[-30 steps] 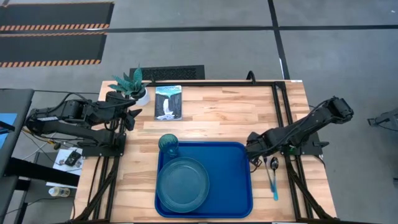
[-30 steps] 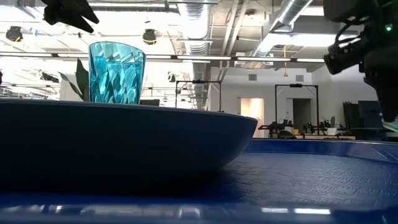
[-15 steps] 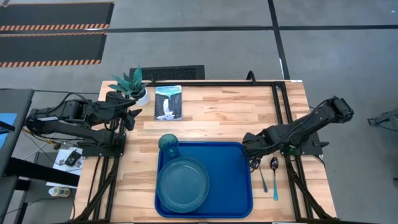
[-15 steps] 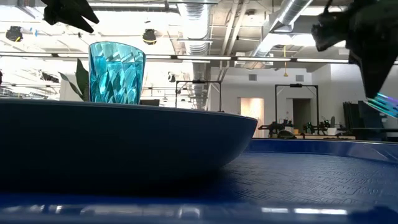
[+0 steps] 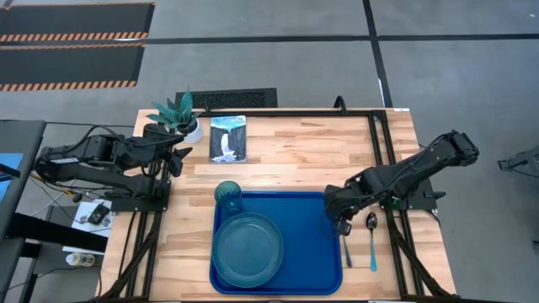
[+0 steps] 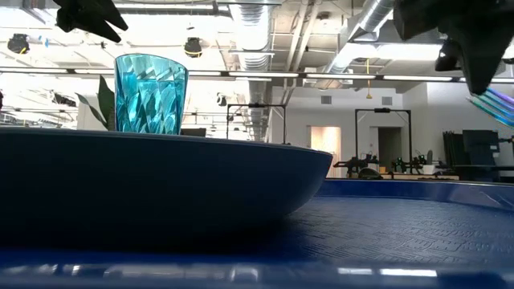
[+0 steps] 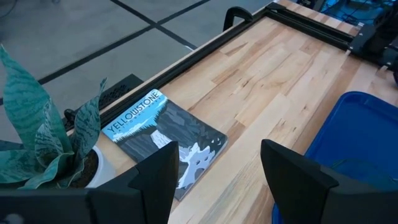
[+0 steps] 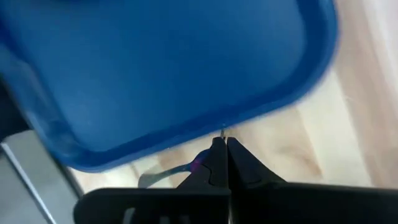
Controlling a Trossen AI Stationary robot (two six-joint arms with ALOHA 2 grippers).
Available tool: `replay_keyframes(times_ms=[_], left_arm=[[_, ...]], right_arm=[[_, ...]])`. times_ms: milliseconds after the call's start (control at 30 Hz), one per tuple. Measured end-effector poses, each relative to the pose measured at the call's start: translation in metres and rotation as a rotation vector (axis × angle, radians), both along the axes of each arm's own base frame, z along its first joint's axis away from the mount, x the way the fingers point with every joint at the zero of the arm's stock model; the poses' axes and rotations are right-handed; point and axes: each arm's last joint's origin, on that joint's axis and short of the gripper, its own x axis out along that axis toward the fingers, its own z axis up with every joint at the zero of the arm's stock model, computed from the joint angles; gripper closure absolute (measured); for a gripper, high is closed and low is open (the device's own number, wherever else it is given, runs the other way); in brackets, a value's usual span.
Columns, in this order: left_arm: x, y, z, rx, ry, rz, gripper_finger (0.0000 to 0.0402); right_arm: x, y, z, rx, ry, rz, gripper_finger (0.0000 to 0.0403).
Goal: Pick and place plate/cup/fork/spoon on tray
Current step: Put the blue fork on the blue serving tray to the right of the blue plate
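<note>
The royal-blue tray [image 5: 320, 252] holds the teal plate [image 5: 247, 248] and the teal cup [image 5: 228, 195], which stands at its far left corner. My right gripper [image 5: 341, 225] is over the tray's right rim, shut on the fork [image 5: 347, 255]. The fork's light-blue handle runs toward the near edge and shows in the low view [image 6: 494, 104]. The spoon [image 5: 371, 240] lies on the wood just right of the tray. My left gripper [image 5: 173, 157] waits open and empty near the plant at the table's far left; its wrist view [image 7: 217, 180] shows the gap. My right gripper pinches the fork near its far, tine end [image 5: 343, 234] between its two shut fingers [image 8: 214, 163]; the gripper hides the exact spot. The fingers come from above, slanting from the right. The fork is clear of the table, and its handle slants out toward the near edge.
A white pot with a green plant [image 5: 177, 118] and a printed booklet [image 5: 227, 139] sit at the table's far left. Black frame rails [image 5: 383, 160] run along the table's right side. Bare tray floor lies right of the plate.
My right gripper has moved toward the table's left, from beside the spoon to the tray's right rim, taking the fork with it. The fork has come away from beside the spoon and risen. The spoon has stayed in place.
</note>
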Motion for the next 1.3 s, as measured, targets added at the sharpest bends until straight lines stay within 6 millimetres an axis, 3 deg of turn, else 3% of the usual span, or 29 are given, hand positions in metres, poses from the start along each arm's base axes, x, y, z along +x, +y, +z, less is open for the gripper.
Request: replay_keyframes(times_ms=[600,800,933,1300], left_arm=[[0.000,0.000,0.000,-0.001,-0.001,0.000,0.0187],[0.000,0.000,0.000,-0.005,0.003,0.004,0.0187],[-0.002,0.000,-0.002,-0.007,0.021,0.006,0.0187],[-0.002,0.000,-0.002,-0.017,0.018,0.015,0.0187]], right_arm=[[0.037,-0.018,0.008,-0.012,-0.315,0.048,0.0403],[0.056,-0.017,-0.016,-0.037,-0.332,0.068,0.0403],[0.062,-0.017,-0.046,-0.034,-0.313,0.056,0.0403],[0.064,-0.018,-0.071,-0.029,-0.433,-0.005,0.0403]])
